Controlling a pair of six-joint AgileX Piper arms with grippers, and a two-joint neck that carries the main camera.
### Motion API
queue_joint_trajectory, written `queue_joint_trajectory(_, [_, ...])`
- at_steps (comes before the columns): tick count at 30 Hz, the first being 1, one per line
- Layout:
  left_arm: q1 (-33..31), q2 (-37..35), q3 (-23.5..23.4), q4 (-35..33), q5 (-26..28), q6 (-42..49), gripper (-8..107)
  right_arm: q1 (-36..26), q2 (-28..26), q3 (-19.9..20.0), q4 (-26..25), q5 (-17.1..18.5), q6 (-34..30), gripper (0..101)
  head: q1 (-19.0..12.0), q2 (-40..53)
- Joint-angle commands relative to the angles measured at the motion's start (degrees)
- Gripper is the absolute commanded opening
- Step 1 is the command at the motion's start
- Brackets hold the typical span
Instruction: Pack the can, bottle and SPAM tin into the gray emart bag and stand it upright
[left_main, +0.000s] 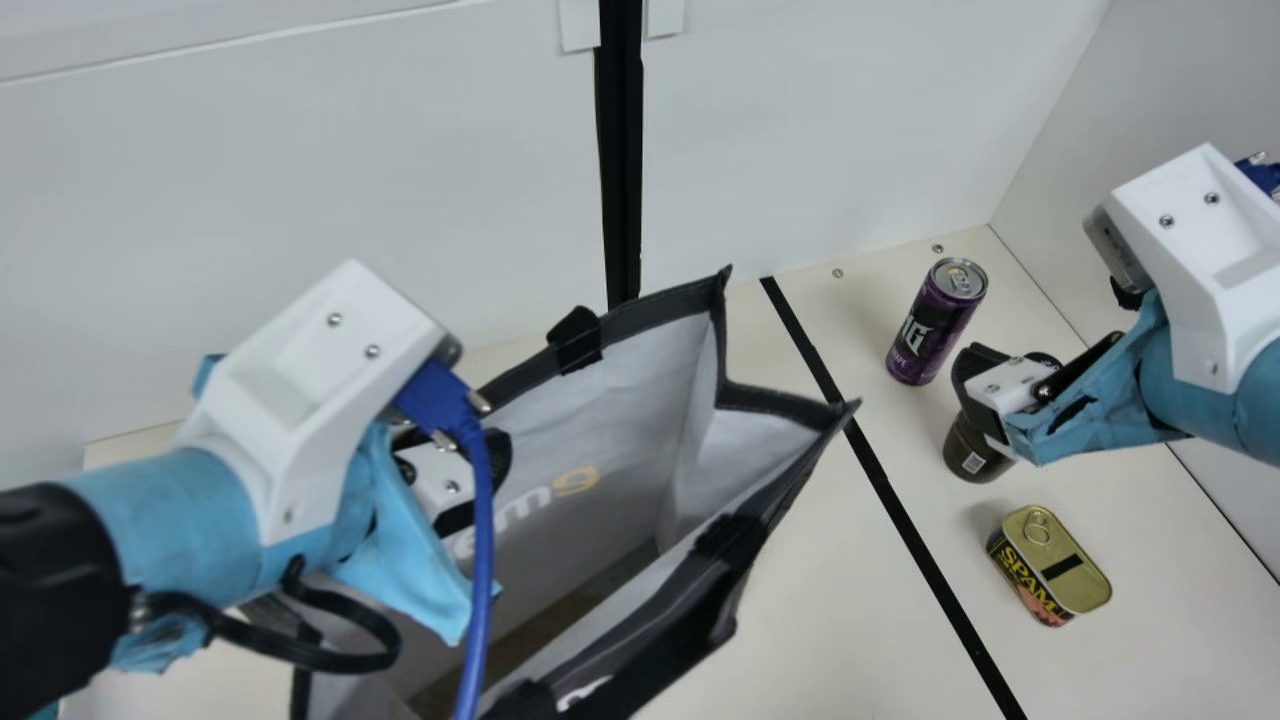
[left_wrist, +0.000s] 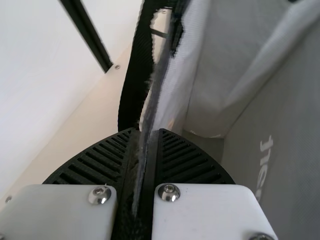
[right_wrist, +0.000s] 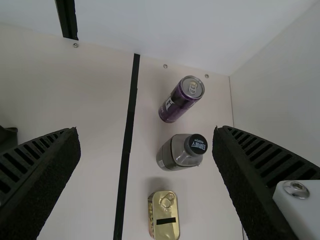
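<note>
At left, beside a blue cable (left_main: 482, 560), the left end effector (left_main: 497, 465) is clamped on the dark-trimmed rim of the gray emart bag (left_main: 630, 400), its two ribbed fingers closed on the edge. The bag sits on the cream table (left_main: 820, 600), its mouth gaping, its pale inner walls exposed. A black strip (left_main: 900, 510) runs across the tabletop between the bag and three groceries. Beyond it, the purple can (left_main: 930, 330) stands upright nearest the back wall (left_main: 800, 120). The dark-capped bottle (left_main: 965, 455) stands near the can, partly hidden in the main view by the right end effector (left_main: 975, 380), whose fingers are spread wide and grip nothing. Closest to the camera, the SPAM tin (left_main: 1060, 580) rests on the table, pull ring facing up.
</note>
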Motion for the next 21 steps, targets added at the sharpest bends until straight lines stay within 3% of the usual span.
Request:
queue_joint_trajectory(1, [0.36,-0.6,0.3,0.94,-0.06,-1.04,-8,0.0,0.0,0.0,0.0,0.0,0.0,95,-1.3,-0.14])
queue_joint_trajectory(21, [6.21,-8.68,2.94,14.35,-0.06,-10.9,-8,0.0,0.0,0.0,0.0,0.0,0.0,95,-1.3,-0.14])
